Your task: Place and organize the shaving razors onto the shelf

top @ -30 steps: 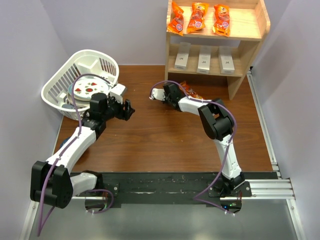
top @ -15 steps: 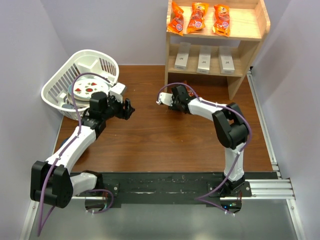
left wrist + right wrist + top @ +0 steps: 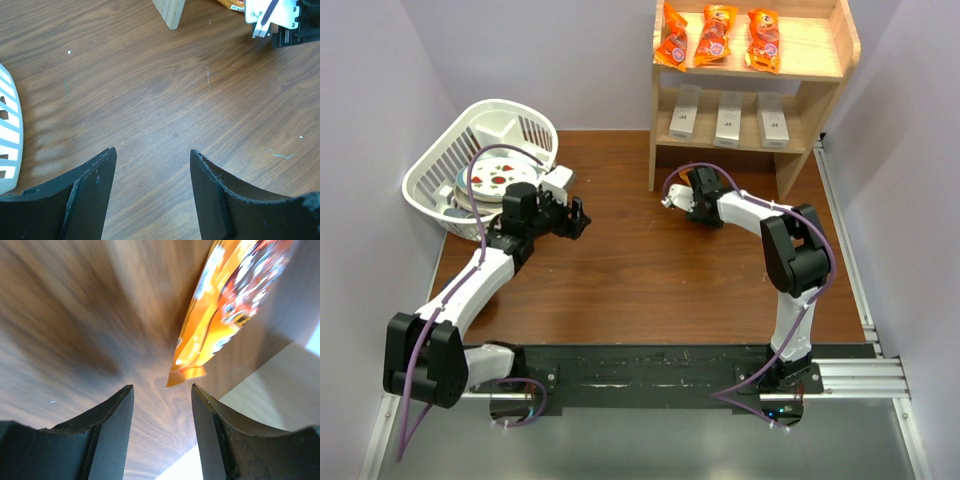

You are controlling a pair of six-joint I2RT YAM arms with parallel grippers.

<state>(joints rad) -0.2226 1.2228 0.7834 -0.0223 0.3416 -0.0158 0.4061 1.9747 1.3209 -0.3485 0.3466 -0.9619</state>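
Far to the left of the shelf (image 3: 810,58), by the white basket (image 3: 425,185), the left fingers (image 3: 92,190) stay where they were. They are apart and hold nothing. The right arm has swung over the worktop (image 3: 620,280) to the front of the gap under the shelf, and the right fingers (image 3: 112,430) have opened up. They are apart and empty, with an orange packet (image 3: 225,305) just in front of them. Three shaving razors (image 3: 728,118) stand in a row on the shelf's upper level, but one is still on the worktop, so the razor job isn't done.

Left arm stretches forward, left gripper (image 3: 152,159) spread and empty. Right arm bends sharply at the elbow, right gripper (image 3: 162,391) parted, holding nothing.
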